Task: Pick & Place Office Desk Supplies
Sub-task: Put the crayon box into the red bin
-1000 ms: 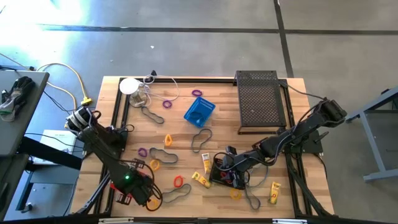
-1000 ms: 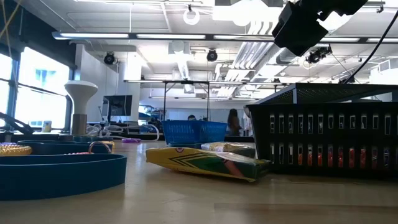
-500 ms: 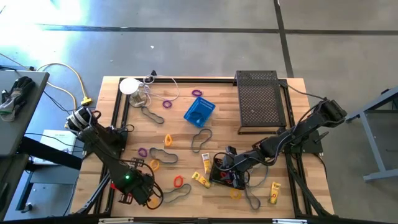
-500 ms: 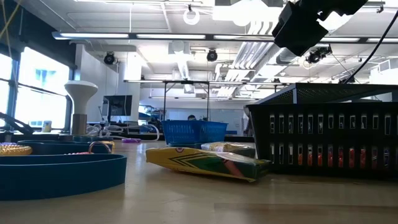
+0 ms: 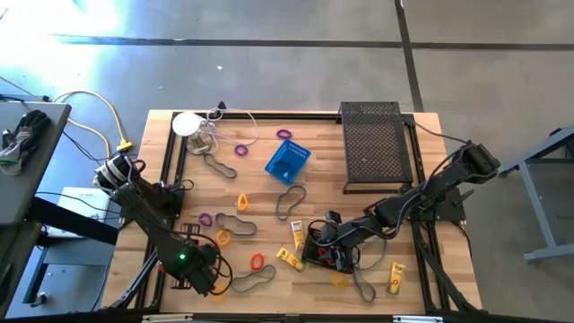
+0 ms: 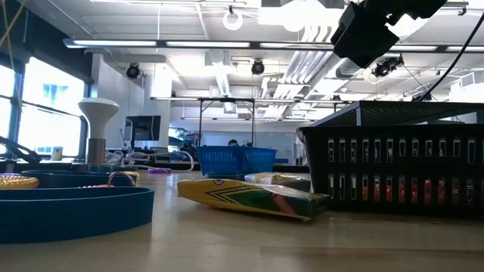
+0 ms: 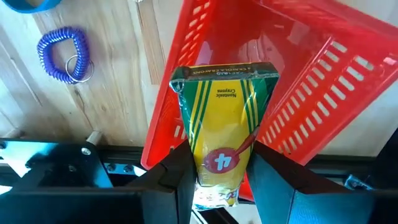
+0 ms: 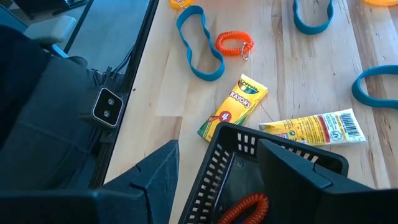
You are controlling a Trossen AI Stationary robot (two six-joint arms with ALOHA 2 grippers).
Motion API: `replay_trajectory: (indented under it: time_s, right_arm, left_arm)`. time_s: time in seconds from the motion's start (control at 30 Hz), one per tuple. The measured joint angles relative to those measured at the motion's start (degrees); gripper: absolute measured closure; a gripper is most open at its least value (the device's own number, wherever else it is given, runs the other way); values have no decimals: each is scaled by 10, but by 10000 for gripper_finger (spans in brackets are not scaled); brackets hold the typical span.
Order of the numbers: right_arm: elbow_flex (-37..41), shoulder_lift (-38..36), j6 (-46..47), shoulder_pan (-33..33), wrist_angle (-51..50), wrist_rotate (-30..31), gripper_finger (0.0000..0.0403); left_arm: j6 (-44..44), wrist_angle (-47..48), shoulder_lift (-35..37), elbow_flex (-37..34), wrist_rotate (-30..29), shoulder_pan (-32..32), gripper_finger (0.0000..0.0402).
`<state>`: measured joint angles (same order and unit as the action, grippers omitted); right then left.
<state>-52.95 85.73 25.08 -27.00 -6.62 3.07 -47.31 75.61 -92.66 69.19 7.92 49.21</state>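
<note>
left hand (image 7: 219, 180): low, front-left, fingers parted | right hand (image 8: 217, 168): low, fingers apart

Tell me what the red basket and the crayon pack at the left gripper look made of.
Red basket: likely moulded plastic, glossy, slotted walls. Crayon pack: probably printed cardboard, green and yellow stripes, creased at the end between the left gripper fingers.

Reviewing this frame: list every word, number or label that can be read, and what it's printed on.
"CRAYONS" and "4": crayon pack on the table, right wrist view.
"4", "Nontoxic Crayons": crayon pack between the left gripper's fingers, over the red basket.
Print on the second pack, by the black basket at the right gripper: too small.
</note>
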Motion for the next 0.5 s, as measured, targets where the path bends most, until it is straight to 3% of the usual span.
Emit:
replay_trajectory:
  time_s: [0.37, 0.5]
  right_arm:
    - [0, 0, -10, 0, 0, 0, 197]
    - [0, 0, -10, 0, 0, 0, 197]
  left_arm:
    - [-12, -12, -2, 0, -7, 3, 277]
    - [33, -25, -2, -1, -8, 5, 277]
